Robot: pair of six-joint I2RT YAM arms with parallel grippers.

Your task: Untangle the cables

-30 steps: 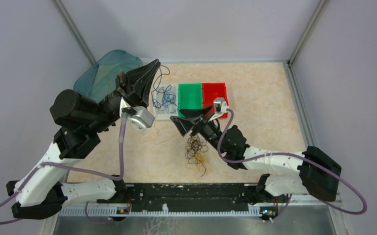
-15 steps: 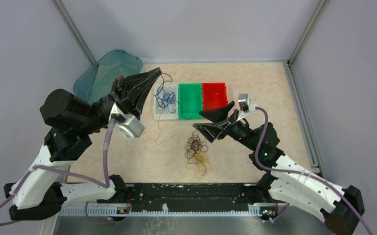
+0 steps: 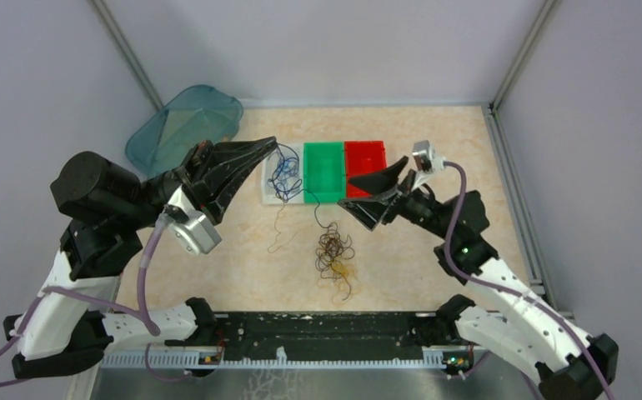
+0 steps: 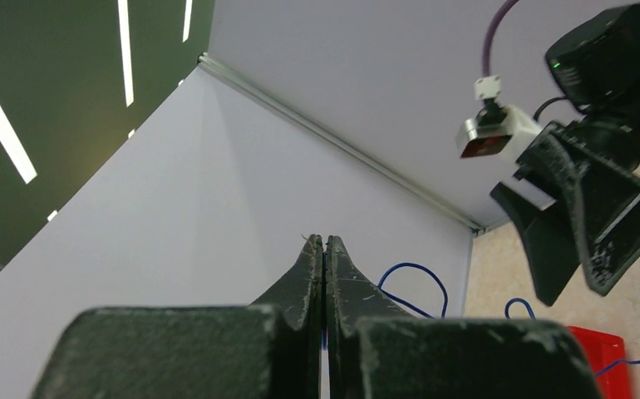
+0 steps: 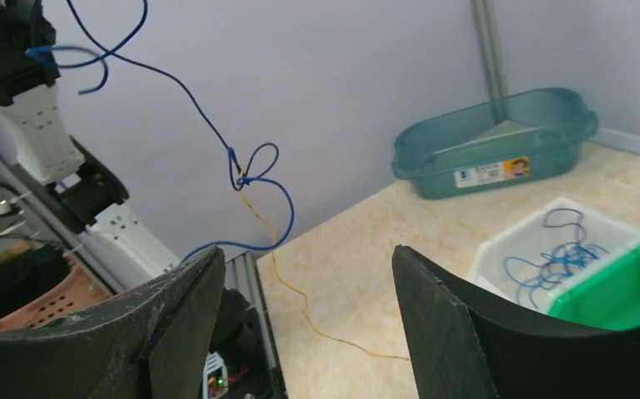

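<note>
Noting left arm [image 3: 117,200] raised, its tip by the far-left corner of the clear bin [image 3: 288,200] in the overhead view; finding left jaws pressed fully together and pinching a blue cable [image 5: 190,106] at the tips; seeing that cable hanging in the air, looping, and knotting part-way down with a yellow cable [image 5: 268,243]; tracing the yellow cable down onto the surface [image 3: 443,142], near the front of the bin row.

Noting right arm [image 3: 489,271] held above the surface, to the right of the hanging blue cable; finding right jaws spread wide and gripping nothing, with only air between them in the wrist view; spotting a green indicator light [image 3: 465,248] glowing on that arm.

Logging a dark brown tangle [image 3: 333,248] lying on the surface in front of the green bin [image 3: 324,167], apart from both sets of jaws; noting a few yellowish strands at its near edge.

Logging further blue strands [image 5: 553,259] lying inside the clear bin; placing the green bin against its right side and the red bin [image 3: 366,160] against the green one in turn.

Checking for writing; finding one sticker [image 5: 491,172] on the long wall of the teal tub [image 5: 541,112], standing at the far-left corner of the surface; making out blue print at its left and an orange patch at its right; judging the wording too small for reading.
</note>
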